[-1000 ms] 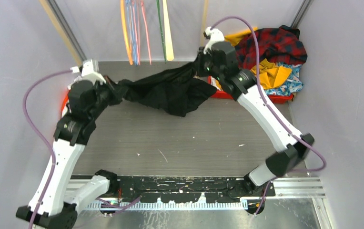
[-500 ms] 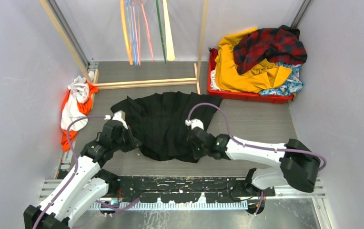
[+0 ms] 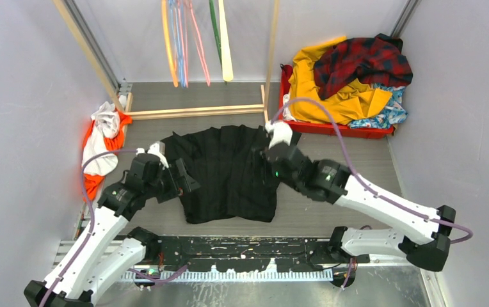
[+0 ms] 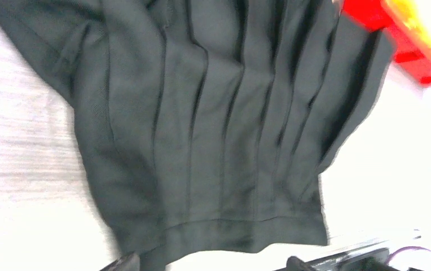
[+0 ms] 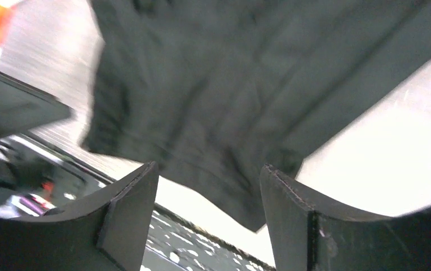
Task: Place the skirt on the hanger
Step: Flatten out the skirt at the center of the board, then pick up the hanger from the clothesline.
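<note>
Right, both grippers gaping, nothing held.
Black pleated skirt [image 3: 229, 173] lies spread flat on the table [image 3: 331, 166], btwn the two sets of fingers. L gripper [image 3: 187, 181] is spread wide just beside its left edge. R gripper [image 5: 207, 220] is apart too, w/ cloth below the tips, not pinched. Hangers [image 3: 184, 45] dangle well beyond both.

Black skirt [image 3: 229, 173], seemingly plain; red bin [image 3: 370, 132].
</note>
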Available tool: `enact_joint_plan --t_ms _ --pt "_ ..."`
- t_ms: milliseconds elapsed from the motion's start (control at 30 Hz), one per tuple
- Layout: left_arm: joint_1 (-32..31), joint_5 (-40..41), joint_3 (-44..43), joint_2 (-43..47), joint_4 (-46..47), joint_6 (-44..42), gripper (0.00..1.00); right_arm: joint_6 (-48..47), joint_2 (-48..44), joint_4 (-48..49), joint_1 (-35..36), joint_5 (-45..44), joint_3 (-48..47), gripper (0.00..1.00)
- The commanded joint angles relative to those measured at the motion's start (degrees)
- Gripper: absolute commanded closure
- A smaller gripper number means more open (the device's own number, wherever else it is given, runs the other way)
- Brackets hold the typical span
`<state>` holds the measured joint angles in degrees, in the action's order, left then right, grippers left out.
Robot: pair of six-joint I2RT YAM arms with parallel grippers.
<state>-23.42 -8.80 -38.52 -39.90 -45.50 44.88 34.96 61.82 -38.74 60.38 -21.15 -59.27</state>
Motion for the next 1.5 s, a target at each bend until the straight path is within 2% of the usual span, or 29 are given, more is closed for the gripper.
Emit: enact_joint_plan --t_ms 0,133,267,433,600,667,800,1033,1200,1467 --pt "-0.2 -1.1 -8.0 -2.4 -1.2 -2.8 0.0 -8.0 6.8 -11.1 -1.5 -4.9 -21.6 0.28" --pt "-0.1 -1.3 -10.6 -4.2 -3.2 -4.8 0.01 -12.3 12.9 -13.1 -4.2 -4.4 -36.5 0.27" --pt "0.0 -0.1 -11.5 -3.9 -2.1 -6.7 0.0 -15.8 18.2 -12.2 -8.8 -3.6 -50.3 0.31" --pt "0.0 0.3 -13.5 -7.3 -0.5 -7.4 0.0 -19.8 24.7 -7.7 -11.8 -1.6 -64.5 0.45" --pt "0.1 2.0 -15.3 -8.4 -0.8 -8.0 0.01 -19.8 25.3 2.5 -11.8 10.8 -66.6 0.64" --pt "0.1 2.5 -15.9 -8.6 -0.7 -8.2 0.01 -19.7 25.8 6.1 -11.8 14.5 -66.9 0.68" --pt "0.1 2.5 -17.3 -9.8 -1.1 -8.9 0.01 -20.1 28.8 10.3 -11.8 18.9 -69.1 0.68" --pt "0.1 2.5 -17.4 -9.7 -1.0 -9.0 0.01 -21.4 38.1 12.4 -12.1 18.2 -76.4 0.67" --pt "0.1 2.5 -17.2 -9.2 -1.1 -9.0 0.01 -20.6 45.4 10.4 -14.5 17.6 -85.0 0.67" --pt "0.3 3.1 -16.4 -9.8 0.2 -9.1 0.01 -17.3 48.2 12.7 -16.0 25.9 -85.9 0.67"
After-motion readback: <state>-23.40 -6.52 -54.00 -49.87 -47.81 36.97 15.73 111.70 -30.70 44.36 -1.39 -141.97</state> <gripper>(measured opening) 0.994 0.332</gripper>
